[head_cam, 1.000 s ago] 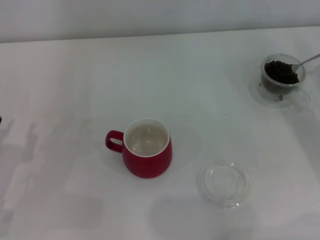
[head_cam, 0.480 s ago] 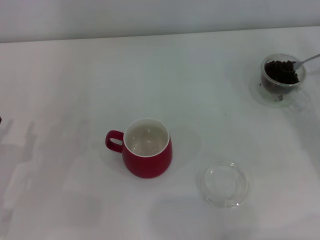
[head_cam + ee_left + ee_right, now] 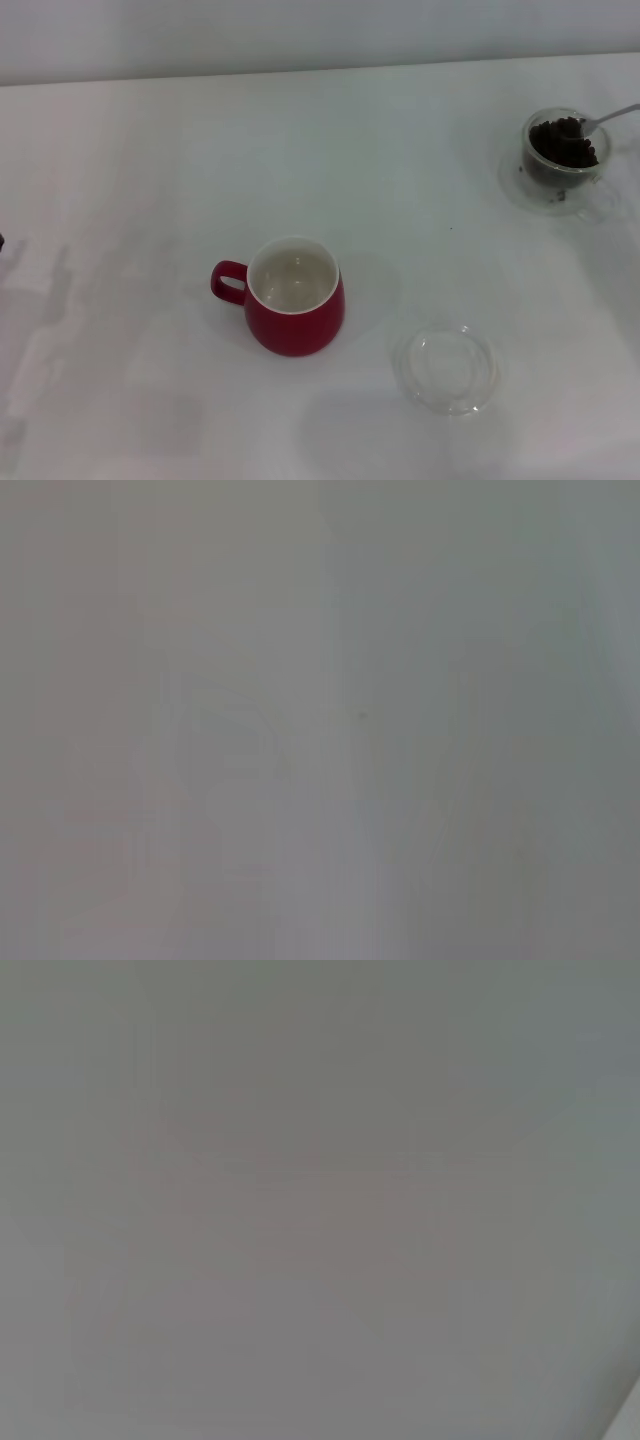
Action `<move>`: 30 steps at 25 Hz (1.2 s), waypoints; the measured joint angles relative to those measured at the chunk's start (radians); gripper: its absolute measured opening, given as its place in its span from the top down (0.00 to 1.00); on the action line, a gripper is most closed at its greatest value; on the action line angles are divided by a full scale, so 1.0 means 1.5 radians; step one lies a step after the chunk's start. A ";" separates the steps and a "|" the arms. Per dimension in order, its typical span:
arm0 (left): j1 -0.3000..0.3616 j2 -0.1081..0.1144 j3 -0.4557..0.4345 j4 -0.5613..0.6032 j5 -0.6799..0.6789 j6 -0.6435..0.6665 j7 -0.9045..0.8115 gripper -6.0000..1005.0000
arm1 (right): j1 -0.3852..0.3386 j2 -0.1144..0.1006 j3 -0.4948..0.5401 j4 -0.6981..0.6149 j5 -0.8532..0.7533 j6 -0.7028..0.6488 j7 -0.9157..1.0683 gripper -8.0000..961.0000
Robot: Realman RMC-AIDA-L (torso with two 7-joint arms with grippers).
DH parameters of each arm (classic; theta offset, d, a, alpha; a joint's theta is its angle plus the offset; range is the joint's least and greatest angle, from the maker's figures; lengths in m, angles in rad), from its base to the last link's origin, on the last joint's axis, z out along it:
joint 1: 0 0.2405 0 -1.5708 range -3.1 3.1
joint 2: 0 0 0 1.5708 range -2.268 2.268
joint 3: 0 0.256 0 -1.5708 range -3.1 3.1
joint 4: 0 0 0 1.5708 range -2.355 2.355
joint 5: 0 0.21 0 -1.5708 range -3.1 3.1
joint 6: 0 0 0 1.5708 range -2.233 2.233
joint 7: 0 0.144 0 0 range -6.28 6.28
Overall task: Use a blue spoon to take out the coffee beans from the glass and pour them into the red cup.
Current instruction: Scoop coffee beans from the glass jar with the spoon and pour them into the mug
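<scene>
While neither gripper shows in any view (state can't be told), the glass (image 3: 566, 150) sits upper right of the frame, clear, round, thick-walled, full of dark coffee beans (image 3: 563, 142). The blue spoon (image 3: 606, 119) has its metal bowl at the beans, stem running off the right edge. Red cup (image 3: 294, 297), bulbous w/ white inside, stands empty at center. Flat clear glass dish (image 3: 446, 367) lies lower right, empty, on the white worktop (image 3: 150, 180).

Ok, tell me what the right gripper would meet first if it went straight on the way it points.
The right gripper is out of view; only the blue spoon reaches in from the right edge. Along its line, the coffee beans in the glass probably come first, though depth is unclear.
</scene>
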State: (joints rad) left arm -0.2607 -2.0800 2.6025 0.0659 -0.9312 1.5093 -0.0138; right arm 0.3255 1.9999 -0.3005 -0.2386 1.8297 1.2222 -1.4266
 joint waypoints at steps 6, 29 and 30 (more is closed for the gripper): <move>0.000 0.000 0.001 0.000 0.001 0.000 0.000 0.49 | -0.001 0.001 -0.022 0.023 -0.006 0.051 -0.002 0.82; 0.001 -0.001 0.001 0.005 0.001 0.000 0.007 0.49 | 0.042 0.010 -0.197 0.121 -0.007 0.167 -0.032 0.81; 0.001 -0.001 0.001 0.005 0.001 0.000 0.007 0.49 | 0.047 0.010 -0.202 0.129 -0.007 0.170 -0.036 0.81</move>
State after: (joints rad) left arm -0.2591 -2.0817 2.6047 0.0738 -0.9296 1.5094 -0.0030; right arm 0.3953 2.0147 -0.6037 -0.0455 1.8189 1.4766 -1.4800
